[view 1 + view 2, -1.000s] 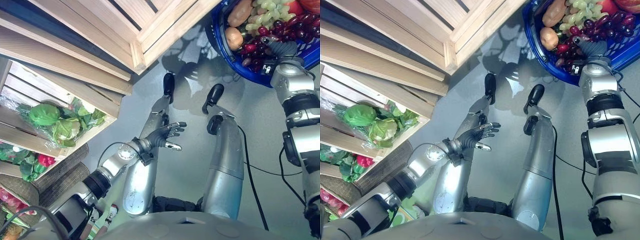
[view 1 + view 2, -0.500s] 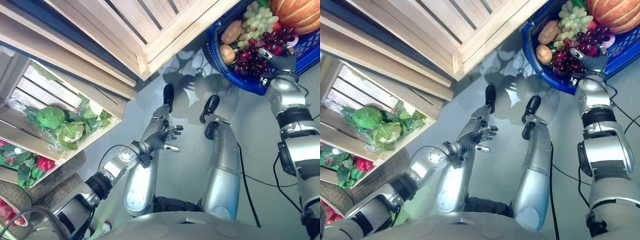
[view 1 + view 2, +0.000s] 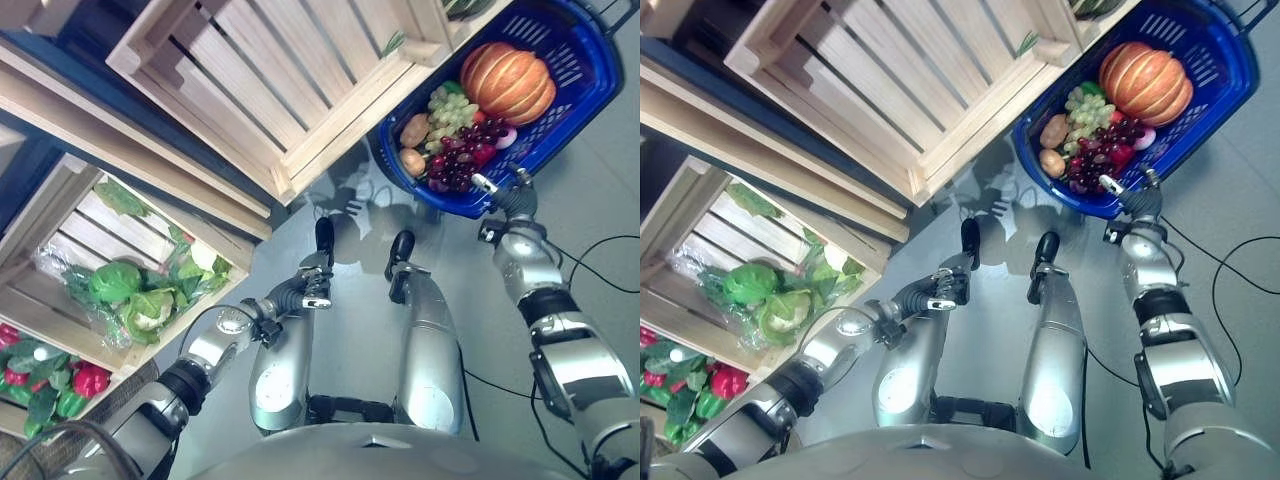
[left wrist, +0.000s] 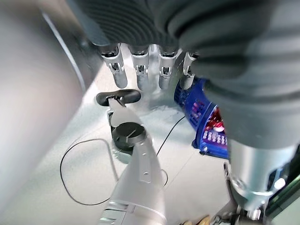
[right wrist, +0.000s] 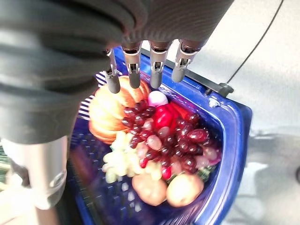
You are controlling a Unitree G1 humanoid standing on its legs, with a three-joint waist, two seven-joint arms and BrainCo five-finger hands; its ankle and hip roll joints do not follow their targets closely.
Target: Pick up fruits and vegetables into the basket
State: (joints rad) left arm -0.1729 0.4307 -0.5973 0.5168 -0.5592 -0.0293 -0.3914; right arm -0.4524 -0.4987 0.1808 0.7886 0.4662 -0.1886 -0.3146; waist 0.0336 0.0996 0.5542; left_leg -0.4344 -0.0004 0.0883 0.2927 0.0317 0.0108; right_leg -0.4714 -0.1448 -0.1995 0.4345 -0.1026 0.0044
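A blue basket (image 3: 578, 108) hangs at the upper right above the grey floor. In it lie an orange pumpkin (image 3: 508, 82), green grapes (image 3: 450, 108), dark red grapes (image 5: 164, 140) and two potatoes (image 5: 166, 187). My right hand (image 3: 505, 196) is at the basket's near rim, its fingers (image 5: 134, 70) spread open above it where the handle sits. My left hand (image 3: 306, 291) hangs low in the middle with relaxed fingers (image 4: 140, 70) and holds nothing. Cabbages and leafy greens (image 3: 135, 295) lie in a wooden crate at the left.
An empty slatted wooden crate (image 3: 270, 90) juts out at the top middle, close to the basket's left end. Below the greens crate, red peppers (image 3: 88, 380) lie among leaves at the lower left. Grey floor (image 3: 480, 300) spreads between the crates and the basket.
The whole view has shifted, so the basket and its pumpkin now show in full. My left hand has risen a little and its fingers are less spread.
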